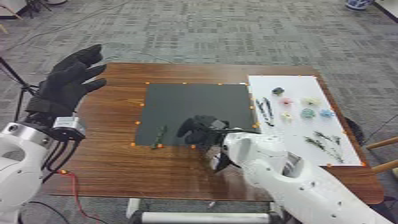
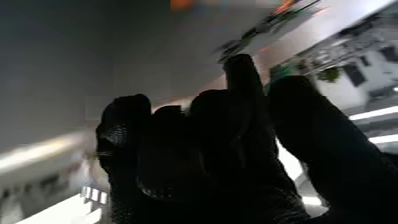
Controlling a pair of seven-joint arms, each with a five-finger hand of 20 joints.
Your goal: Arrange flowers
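Note:
In the head view, my left hand (image 1: 67,82) is raised beside the table's left edge, fingers straight. My right hand (image 1: 200,131) is over the lower right part of the dark mat (image 1: 191,97), to the right of a thin green stem (image 1: 160,136) lying there. The right wrist view shows the right hand (image 2: 213,145) mostly closed and holding nothing visible, with a blurred dark green stem (image 2: 258,32) beyond one fingertip; contact is unclear. Small flowers, among them a pink one (image 1: 286,101) and a blue one (image 1: 326,113), lie on the white sheet (image 1: 342,150) with leafy sprigs (image 1: 329,142).
Two slim dark items (image 1: 266,111) lie along the white sheet's left side. Small orange markers edge the mat and sheet. The brown table (image 1: 107,170) extends around both. A stool (image 1: 384,143) stands at the right edge.

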